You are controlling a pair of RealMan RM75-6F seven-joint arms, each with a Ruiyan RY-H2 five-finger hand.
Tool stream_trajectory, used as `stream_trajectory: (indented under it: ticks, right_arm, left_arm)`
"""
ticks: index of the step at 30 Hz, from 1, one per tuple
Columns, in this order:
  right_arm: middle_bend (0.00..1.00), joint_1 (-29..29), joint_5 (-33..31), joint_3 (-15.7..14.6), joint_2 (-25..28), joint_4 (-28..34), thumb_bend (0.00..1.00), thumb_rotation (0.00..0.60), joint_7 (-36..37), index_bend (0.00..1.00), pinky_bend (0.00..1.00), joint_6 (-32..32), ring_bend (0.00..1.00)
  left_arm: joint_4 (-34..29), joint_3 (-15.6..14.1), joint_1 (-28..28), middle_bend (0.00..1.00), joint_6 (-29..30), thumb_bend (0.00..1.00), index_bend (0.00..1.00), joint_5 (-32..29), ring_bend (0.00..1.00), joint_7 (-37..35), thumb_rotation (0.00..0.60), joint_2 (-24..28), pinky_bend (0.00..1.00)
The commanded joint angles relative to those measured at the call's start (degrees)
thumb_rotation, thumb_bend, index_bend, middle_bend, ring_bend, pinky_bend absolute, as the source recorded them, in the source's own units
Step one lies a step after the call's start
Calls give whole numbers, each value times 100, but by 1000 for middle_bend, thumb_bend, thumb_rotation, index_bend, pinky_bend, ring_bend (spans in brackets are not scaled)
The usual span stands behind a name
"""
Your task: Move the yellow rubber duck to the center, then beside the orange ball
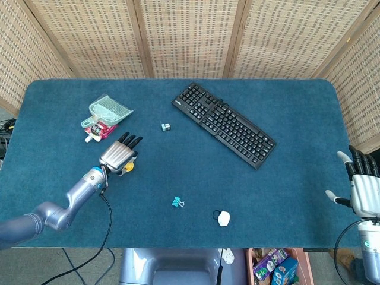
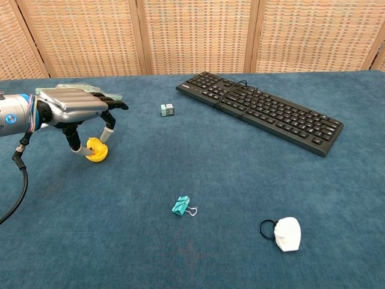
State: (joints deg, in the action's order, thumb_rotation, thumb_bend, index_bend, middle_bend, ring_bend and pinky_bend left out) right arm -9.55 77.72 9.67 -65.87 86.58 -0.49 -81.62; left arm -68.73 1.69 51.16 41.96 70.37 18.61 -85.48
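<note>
My left hand [image 2: 75, 108] hangs low over the left part of the table, also seen in the head view [image 1: 119, 155]. Between its thumb and a finger it pinches the yellow rubber duck [image 2: 91, 144]. The duck sits down in the yellow cup, so the two are hard to tell apart. In the head view the hand hides the duck, and only a yellow bit of the cup [image 1: 127, 168] peeks out. My right hand [image 1: 363, 191] rests past the table's right edge, fingers apart and holding nothing.
A black keyboard [image 2: 258, 111] lies diagonally at the back right. A small green cube [image 2: 166, 109], a teal binder clip [image 2: 182, 206] and a white mask [image 2: 287, 233] are scattered on the blue cloth. A pale green dustpan and a pink pouch lie behind my left hand.
</note>
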Motion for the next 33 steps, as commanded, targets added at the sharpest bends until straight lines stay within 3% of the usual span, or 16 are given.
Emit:
stream_trajectory:
  ticks: [1,10,13,26,27,31,33]
  right_arm:
    - [0,-5,4,-3,-3,-3,5,600,4,0,0,14,0]
    - [0,2,-1,4,-3,2,6,600,7,0,0,8,0]
    - [0,-2,-7,0,-8,2,6,600,-3,0,0,26,0]
    - [0,-4,27,-9,-1,9,6,600,18,0,0,30,0]
    - [0,-1,34,-10,2,15,6,600,20,0,0,20,0]
    - [0,29,75,-9,27,40,5,600,32,0,0,-54,0]
    - [0,40,83,-4,30,38,5,600,33,0,0,-86,0]
  left_arm:
    - [69,27,5,0,-25,293,609,-28,0,7,600,-50,0]
    - [186,73,20,0,-114,295,608,-175,0,199,600,-168,0]
    - [177,80,25,0,-119,296,565,-213,0,287,600,-181,0]
    - [-443,83,-62,0,121,160,14,-264,0,616,600,236,0]
    - [-579,106,-96,0,203,138,0,-278,0,620,600,338,0]
    - [-1850,354,-720,0,1455,14,0,-240,0,310,600,1276,0]
    - [-2272,374,-1065,0,2038,0,0,-148,0,165,600,1566,0]
